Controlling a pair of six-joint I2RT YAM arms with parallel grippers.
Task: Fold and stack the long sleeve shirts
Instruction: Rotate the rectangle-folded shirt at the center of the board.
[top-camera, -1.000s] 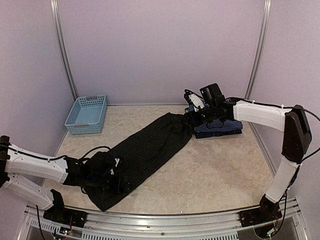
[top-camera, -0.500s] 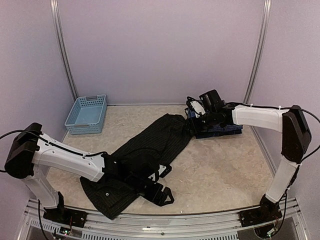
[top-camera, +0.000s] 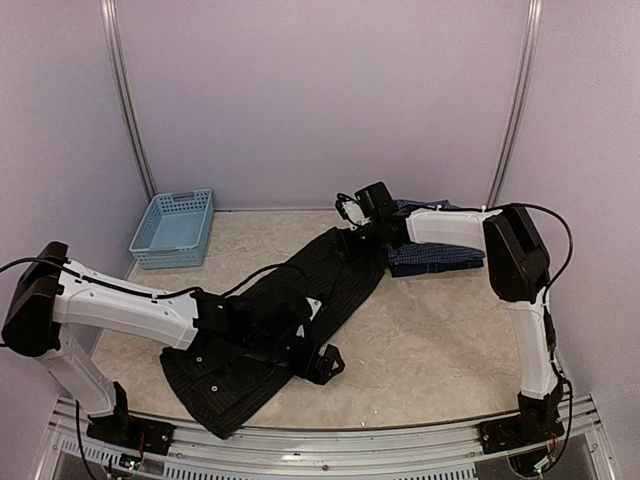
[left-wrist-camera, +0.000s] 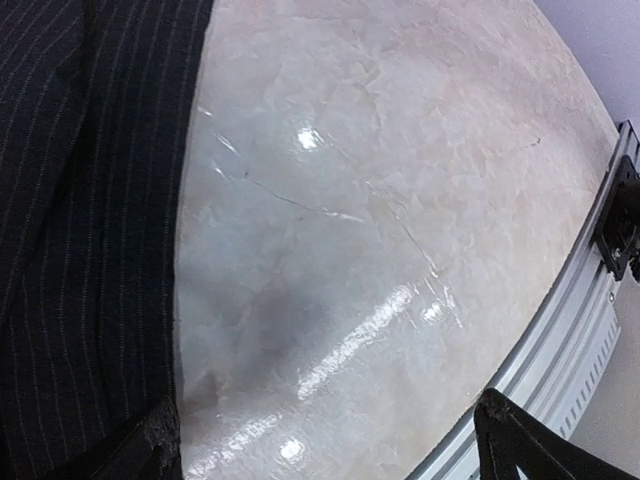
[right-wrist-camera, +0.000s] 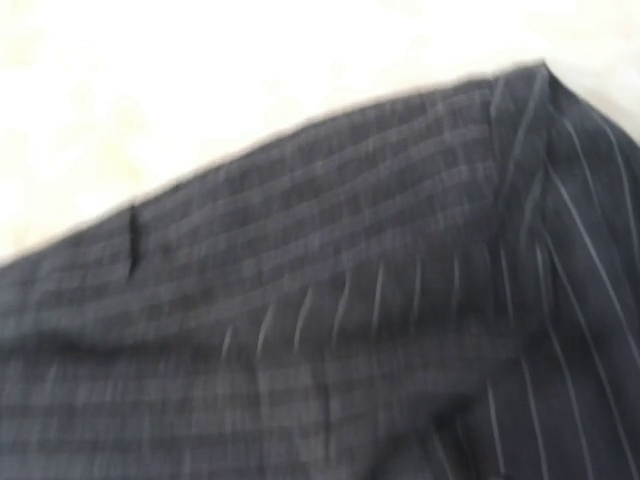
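Across the table (top-camera: 440, 340) the black pinstriped shirt (top-camera: 300, 290) is laid diagonally, near left to far centre; the blue-checked shirt (top-camera: 440, 256) is folded at far right, just beside its far end. The left gripper (top-camera: 324, 364) is spread wide, empty, beside the near edge; the right gripper (top-camera: 352, 222), at the far end, cannot be judged spread or pinching.
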